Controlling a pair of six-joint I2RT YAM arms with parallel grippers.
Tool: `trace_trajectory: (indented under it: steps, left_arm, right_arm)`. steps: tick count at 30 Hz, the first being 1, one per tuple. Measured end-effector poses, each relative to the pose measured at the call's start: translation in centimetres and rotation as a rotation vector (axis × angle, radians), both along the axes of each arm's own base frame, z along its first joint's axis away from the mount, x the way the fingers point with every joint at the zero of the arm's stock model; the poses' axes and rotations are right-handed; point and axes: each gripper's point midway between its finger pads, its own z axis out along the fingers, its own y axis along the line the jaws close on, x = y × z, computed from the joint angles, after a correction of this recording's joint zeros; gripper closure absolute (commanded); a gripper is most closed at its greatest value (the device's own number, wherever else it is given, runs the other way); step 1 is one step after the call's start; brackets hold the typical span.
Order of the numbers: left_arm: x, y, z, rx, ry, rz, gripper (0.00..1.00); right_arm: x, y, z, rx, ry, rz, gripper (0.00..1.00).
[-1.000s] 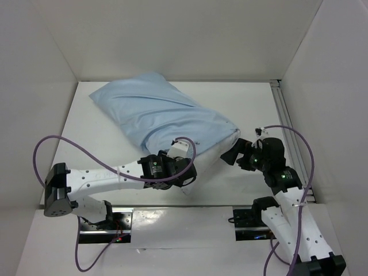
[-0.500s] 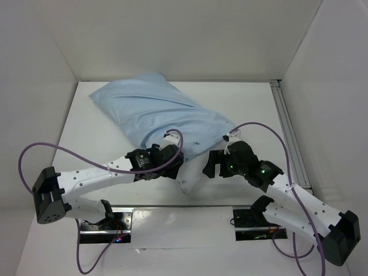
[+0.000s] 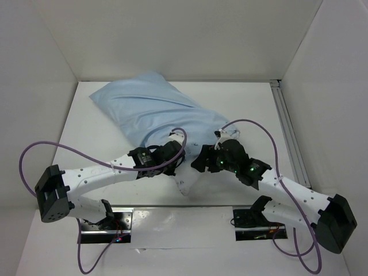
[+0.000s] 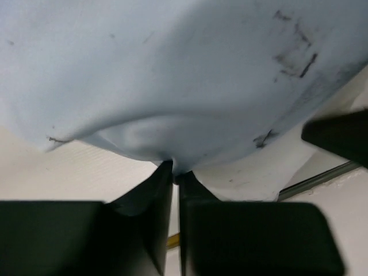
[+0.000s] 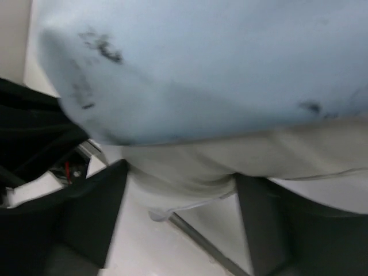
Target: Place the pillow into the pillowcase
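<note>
The light blue pillowcase (image 3: pixel 155 109) lies diagonally across the table with the pillow inside it. Only the pillow's white end (image 3: pixel 187 183) sticks out at the near opening. My left gripper (image 3: pixel 175 159) sits at that opening, and in the left wrist view it (image 4: pixel 174 168) is shut on a pinch of the pillowcase's (image 4: pixel 172 69) lower hem. My right gripper (image 3: pixel 201 163) is just to the right of it. In the right wrist view its jaws (image 5: pixel 181 178) stand wide open on either side of the pillow's bulging end (image 5: pixel 195 161), below the pillowcase (image 5: pixel 218 69).
White walls close in the table on three sides. An aluminium rail (image 3: pixel 284 123) runs along the right edge. A shiny metal strip (image 3: pixel 184 214) lies at the near edge between the arm bases. Purple cables (image 3: pixel 253 123) loop over both arms.
The left gripper has closed onto the pillowcase's hem. The right arm has swung left from the pillowcase's right corner to the pillow's exposed end.
</note>
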Motion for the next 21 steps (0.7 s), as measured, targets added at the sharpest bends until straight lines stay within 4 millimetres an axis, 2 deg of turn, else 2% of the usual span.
trace_trajectory:
  steps: [1, 2, 3, 4, 6, 8, 17, 21]
  left_arm:
    - [0.0, 0.0, 0.1, 0.002, -0.002, -0.004, 0.97]
    - [0.1, 0.0, 0.3, 0.001, -0.002, -0.002, 1.0]
    - [0.1, 0.0, 0.5, 0.003, -0.002, -0.004, 1.0]
    - [0.2, 0.0, 0.7, 0.001, -0.003, -0.008, 1.0]
    - [0.2, -0.1, 1.3, -0.006, -0.002, -0.008, 1.0]
    - [0.2, -0.5, 2.2, -0.022, 0.0, -0.013, 1.0]
    - [-2.7, -4.1, 8.2, -0.209, -0.003, -0.153, 1.0]
    - [-3.4, -5.3, 9.9, -0.273, 0.015, -0.199, 1.0]
  right_arm:
    - [0.1, 0.2, -0.4, 0.004, 0.01, -0.003, 0.37]
    - [0.2, 0.4, -0.8, 0.008, 0.017, -0.006, 0.47]
    - [0.4, 0.7, -1.1, 0.012, 0.021, -0.009, 0.56]
    - [0.5, 0.9, -1.4, 0.013, 0.027, -0.01, 0.71]
    - [1.0, 1.3, -1.6, 0.023, 0.026, -0.023, 0.88]
    - [1.5, 1.3, -1.5, 0.029, 0.016, -0.047, 1.0]
    - [3.9, 0.3, -0.5, 0.039, -0.032, -0.204, 1.0]
    - [4.5, 0.2, 0.0, 0.055, -0.038, -0.241, 1.0]
